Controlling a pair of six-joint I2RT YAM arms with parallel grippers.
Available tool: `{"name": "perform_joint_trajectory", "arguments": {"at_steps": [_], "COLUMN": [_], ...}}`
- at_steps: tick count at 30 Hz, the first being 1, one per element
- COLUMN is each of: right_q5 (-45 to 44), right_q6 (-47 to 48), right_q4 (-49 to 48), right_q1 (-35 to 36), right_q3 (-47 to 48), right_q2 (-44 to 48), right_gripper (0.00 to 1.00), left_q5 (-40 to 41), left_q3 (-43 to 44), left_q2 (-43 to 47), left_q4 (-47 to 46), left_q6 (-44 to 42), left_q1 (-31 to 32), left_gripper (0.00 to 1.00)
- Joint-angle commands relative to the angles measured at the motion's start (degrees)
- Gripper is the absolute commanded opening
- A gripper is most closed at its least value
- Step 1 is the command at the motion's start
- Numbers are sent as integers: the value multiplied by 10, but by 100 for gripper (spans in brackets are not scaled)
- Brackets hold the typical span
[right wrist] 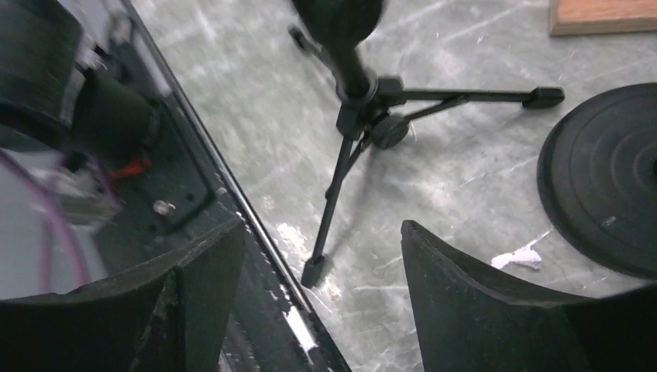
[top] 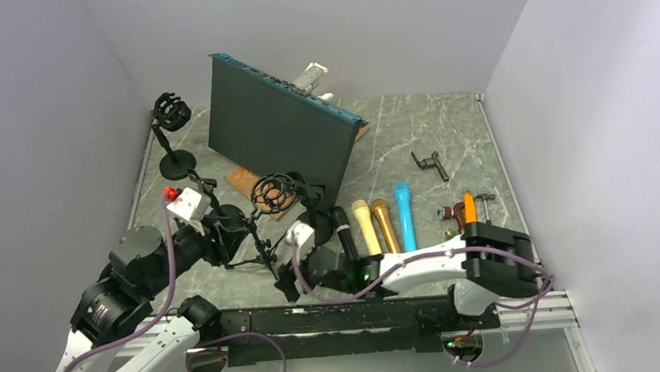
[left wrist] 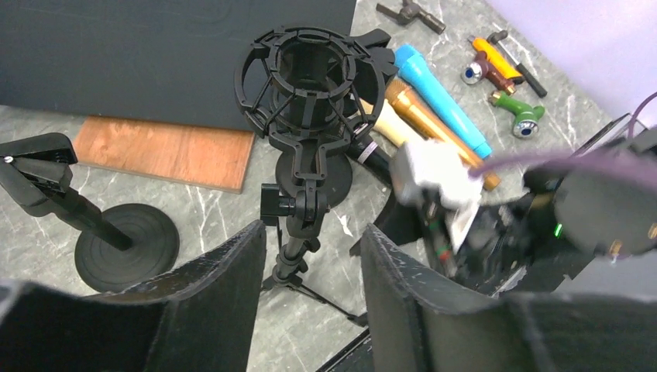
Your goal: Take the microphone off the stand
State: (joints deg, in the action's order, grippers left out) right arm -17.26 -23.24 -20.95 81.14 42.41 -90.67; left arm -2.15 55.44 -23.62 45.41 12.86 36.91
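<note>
Black tripod stand point(left wrist: 304, 167) could topple if the released left end effector point(left wrist: 310, 232) or released right end effector point(right wrist: 319, 229) clips it.

The grey marbled table point(top: 468, 128) carries a dark panel point(top: 272, 125) standing on edge at the upper centre of the top view, with a wooden board point(top: 243, 182) flat at its foot. A round-base stand point(top: 177, 164) stands at upper left, a tripod stand point(left wrist: 298, 167) at centre left. To its right lie, side by side, a black microphone point(top: 343, 230), cream microphone point(top: 366, 227), gold microphone point(top: 386, 224) and blue microphone point(top: 406, 216). Further right lie small hand tools point(top: 468, 206), with a dark metal fitting point(top: 430, 164) above them.
</note>
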Motion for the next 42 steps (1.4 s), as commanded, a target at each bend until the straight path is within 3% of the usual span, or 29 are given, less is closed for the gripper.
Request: {"name": "perform_joint_trajectory", "arguments": {"at_steps": [1,7,15,24,30,42], "right_q5": [152,284,292,200,155,160], "right_q6": [-106,-158,-168,-166,-165,-104], "right_q4": [-120,-222,-252,-345,-341,-373], "right_q1": [-73,-150,-166,-156,-144,-124], "right_q3": [-42,-41,-15,-57,-44,-37], "right_q2": [63,36,14,0,-14,-39], "right_gripper": [75,67,62,57,57,52], "left_q5": [-12,-15,-3,20,43,52], "left_q3": [-11,-30,-55,-67,-69,-64], "left_q2": [-17,-17,0,20,38,47], "left_q4": [-19,-33,-41,-47,-46,-39], "left_q6": [1,6,15,30,32,37], "left_q1": [1,0,0,0,1,1], "left_gripper": [50,50,49,46,45,45]}}
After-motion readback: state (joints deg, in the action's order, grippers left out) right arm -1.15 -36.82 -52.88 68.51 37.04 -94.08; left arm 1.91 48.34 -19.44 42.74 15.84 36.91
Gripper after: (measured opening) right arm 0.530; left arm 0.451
